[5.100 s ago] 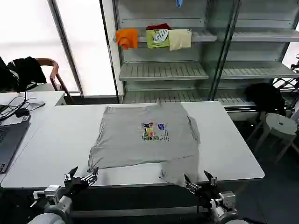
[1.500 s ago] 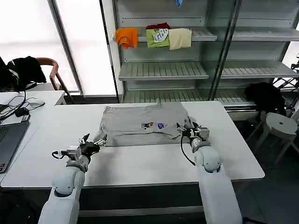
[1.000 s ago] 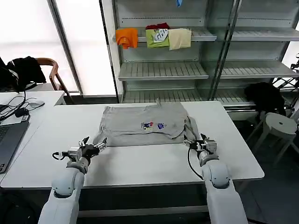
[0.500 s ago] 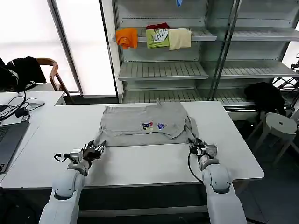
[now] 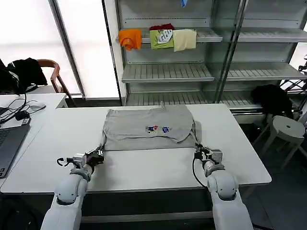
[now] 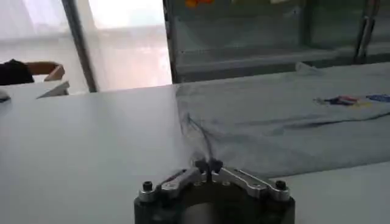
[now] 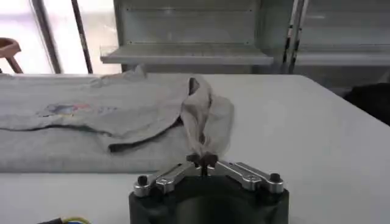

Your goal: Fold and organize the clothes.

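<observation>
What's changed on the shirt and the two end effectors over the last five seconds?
The grey T-shirt has been partly folded, its near edge brought up as far as the print. Both end effectors then closed on the shirt: left end effector and right end effector now each pinch a near corner. The shelf garments and table are unchanged.
</observation>
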Available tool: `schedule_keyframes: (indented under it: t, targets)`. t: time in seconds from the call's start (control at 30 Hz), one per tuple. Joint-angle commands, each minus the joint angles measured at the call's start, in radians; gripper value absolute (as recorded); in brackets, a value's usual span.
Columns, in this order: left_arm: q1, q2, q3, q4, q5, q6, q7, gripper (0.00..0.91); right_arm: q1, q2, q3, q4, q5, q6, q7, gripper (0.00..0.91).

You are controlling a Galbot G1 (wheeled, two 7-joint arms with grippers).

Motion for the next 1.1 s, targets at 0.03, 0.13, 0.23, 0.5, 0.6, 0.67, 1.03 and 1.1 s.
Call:
schedule_keyframes:
  t: [0.03,0.13,0.23,0.5,0.6,0.67,1.03,1.1]
  targets:
    - [0.024,0.007,-0.003,-0.03,0.046,-0.026,-0.018,0.0,-0.027,-0.002,0.0,0.049,0.045,-0.001,0.002,0.0]
    - [0.047,0.015,-0.011,-0.064,0.048,-0.027,-0.015,0.0,-0.052,-0.007,-0.001,0.09,0.058,-0.002,0.008,0.0]
    - [0.096,0.03,-0.029,-0.121,0.038,-0.018,-0.007,0.0,-0.1,-0.013,-0.001,0.151,0.075,-0.003,0.018,0.0]
    - [0.26,0.07,-0.102,-0.297,-0.043,0.015,0.005,0.0,-0.213,-0.056,0.004,0.311,0.089,-0.004,0.02,0.0]
    - [0.323,0.084,-0.131,-0.377,-0.084,0.029,0.014,0.0,-0.251,-0.077,0.007,0.359,0.092,-0.005,0.02,0.0]
    - [0.377,0.09,-0.148,-0.413,-0.105,0.037,0.015,0.0,-0.281,-0.085,0.01,0.39,0.094,-0.005,0.02,0.0]
    - [0.565,0.119,-0.231,-0.551,-0.131,0.043,0.025,0.0,-0.468,-0.116,0.007,0.539,0.074,-0.004,0.028,0.0]
    - [0.587,0.124,-0.251,-0.568,-0.135,0.043,0.025,0.0,-0.498,-0.126,0.01,0.559,0.062,-0.004,0.023,0.0]
